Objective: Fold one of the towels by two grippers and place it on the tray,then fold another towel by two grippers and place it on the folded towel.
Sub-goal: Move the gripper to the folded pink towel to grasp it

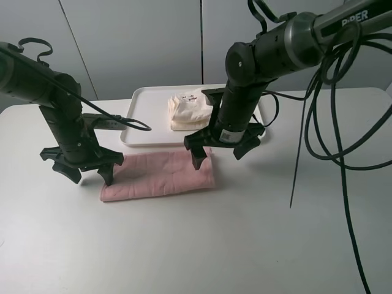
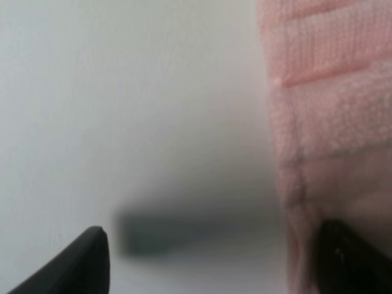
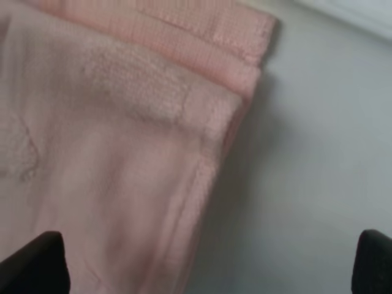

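**Both claws spread wide at the ends of the pink towel, neither holding anything**

Your left claw (image 1: 89,173) stands open wide just above the bench (image 1: 257,245) and grips nothing. The near end of the pink towel (image 1: 158,176) lies under its inner finger, and its outer finger is over bare bench beside the cloth. In the left wrist view the left claw (image 2: 217,263) shows the towel (image 2: 331,110) at that one finger only. The picture is blurred, so you cannot tell whether the tip touches the cloth.

Your right claw (image 1: 219,153) is just as wide open and empty, at the towel's other end. One finger is over the folded corner and the other is past the edge, as the right wrist view (image 3: 205,266) shows with the towel (image 3: 122,153).

The white towel (image 1: 190,111) lies folded on the tray (image 1: 138,119), just behind the right claw.
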